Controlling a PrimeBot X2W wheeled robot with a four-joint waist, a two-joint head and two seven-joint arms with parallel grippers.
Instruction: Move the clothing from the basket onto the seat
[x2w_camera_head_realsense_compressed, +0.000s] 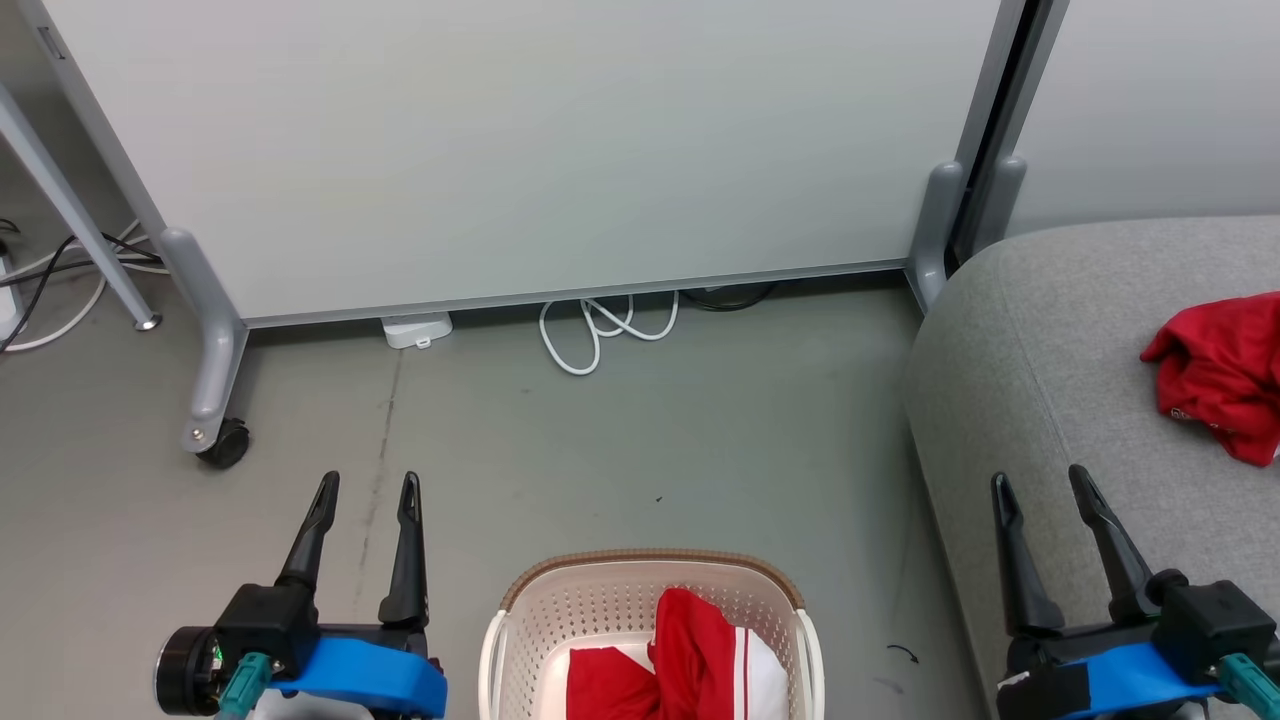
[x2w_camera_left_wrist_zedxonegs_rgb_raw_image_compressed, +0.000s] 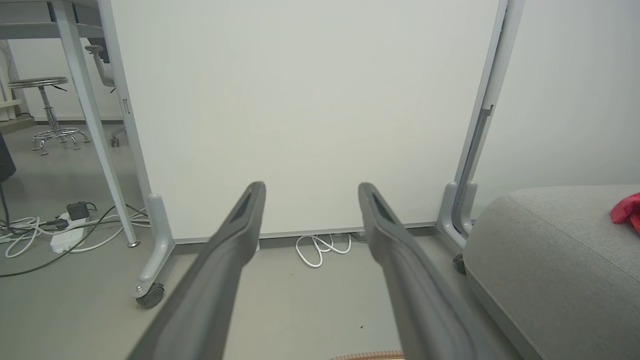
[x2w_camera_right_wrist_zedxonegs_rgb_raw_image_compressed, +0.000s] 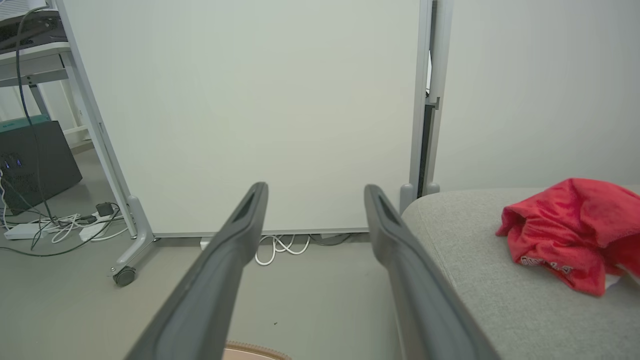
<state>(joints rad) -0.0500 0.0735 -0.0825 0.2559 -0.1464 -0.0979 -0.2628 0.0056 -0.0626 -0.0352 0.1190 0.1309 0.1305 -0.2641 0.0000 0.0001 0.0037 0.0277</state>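
Clothing (x2w_camera_head_realsense_compressed: 692, 640) red with white stripes, crumpled in basket (x2w_camera_head_realsense_compressed: 590, 610), left hand (x2w_camera_head_realsense_compressed: 368, 487) and right hand (x2w_camera_head_realsense_compressed: 1040, 480) spread

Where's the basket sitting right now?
In the head view the basket sits on the floor at bottom centre, between the left gripper and right gripper, just left of the seat, red clothing inside.

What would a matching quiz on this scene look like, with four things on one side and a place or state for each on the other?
Things:
1. basket
2. loose garment
3. white cable
4. left gripper

Places or states:
A. lying on the seat
B. coiled at the foot of the panel
C. open, holding nothing
D. standing on the floor with clothing inside

Pairs: 1-D, 2-A, 3-B, 4-C
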